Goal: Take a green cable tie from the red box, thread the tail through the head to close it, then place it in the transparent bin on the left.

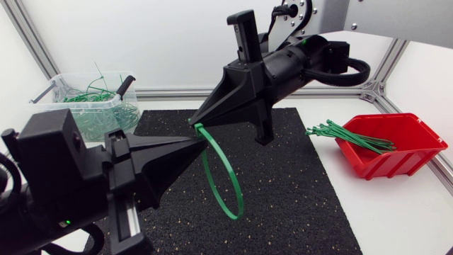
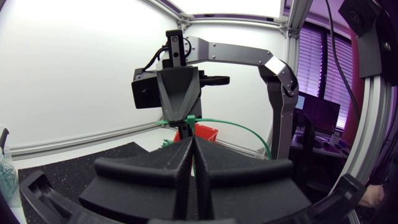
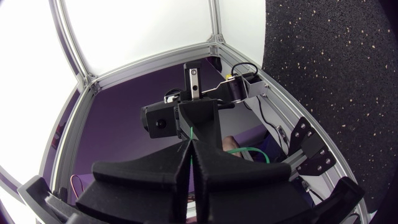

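White table [image 1: 396, 212], pale walls behind, with a black speckled mat [image 1: 297, 205] over its middle.

Far left, back corner: transparent bin [image 1: 49, 91] standing off the mat, just beside its corner. It holds a tangle of finished ties [image 1: 92, 95], and a few tails poke up over the rim.

Left, near edge: left arm comes in low, and its gripper [image 1: 192, 142] points toward the mat's centre. The fingers are pressed together to a thin seam, as its wrist view shows plainly. The green strap meets them right at the tips, so they read as pinched on it.

Centre: cable tie [image 1: 239, 185] held in the air above the mat. It is already bent into a long oval loop that hangs down from the two gripper tips and leans toward the right. Whether the tail has passed through the head cannot be made out; that spot is hidden where the tips meet.

Centre-right: right arm reaches in from the back right and slopes down. Its gripper [image 1: 195, 122] sits nose to nose with the left one, just above it. Its fingers are also closed tight, with a sliver of green showing at the tips in its own wrist view.

Far right: red box [image 1: 403, 159] on bare table, off the mat's edge. A bundle of straight spare ties [image 1: 347, 134] lies in it, and their ends stick out over the wall toward the mat. It is well apart from both grippers.
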Motion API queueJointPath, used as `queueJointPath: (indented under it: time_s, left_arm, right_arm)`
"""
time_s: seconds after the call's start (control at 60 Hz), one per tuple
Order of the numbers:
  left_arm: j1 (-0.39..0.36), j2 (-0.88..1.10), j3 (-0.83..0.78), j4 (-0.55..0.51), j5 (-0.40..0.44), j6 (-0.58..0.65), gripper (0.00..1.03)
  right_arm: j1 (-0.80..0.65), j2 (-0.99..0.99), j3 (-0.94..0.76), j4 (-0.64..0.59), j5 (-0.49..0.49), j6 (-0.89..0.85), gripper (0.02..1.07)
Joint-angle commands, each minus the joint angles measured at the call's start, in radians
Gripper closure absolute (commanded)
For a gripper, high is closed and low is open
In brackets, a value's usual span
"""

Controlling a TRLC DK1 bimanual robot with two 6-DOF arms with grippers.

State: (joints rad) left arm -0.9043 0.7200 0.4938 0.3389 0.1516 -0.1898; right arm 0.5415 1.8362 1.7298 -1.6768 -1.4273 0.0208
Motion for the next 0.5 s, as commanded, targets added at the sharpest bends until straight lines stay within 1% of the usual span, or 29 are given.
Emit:
queueJointPath:
  time_s: [0.0, 0.483]
  left_arm:
    - [-0.021, -0.017, 0.032, -0.018, 0.006, -0.019, 1.0]
    - [-0.054, -0.053, 0.038, -0.038, 0.006, -0.022, 1.0]
  right_arm:
    - [-0.002, -0.017, -0.024, -0.034, -0.004, -0.015, 1.01]
    - [-0.005, 0.124, 0.039, -0.037, -0.004, -0.005, 1.01]
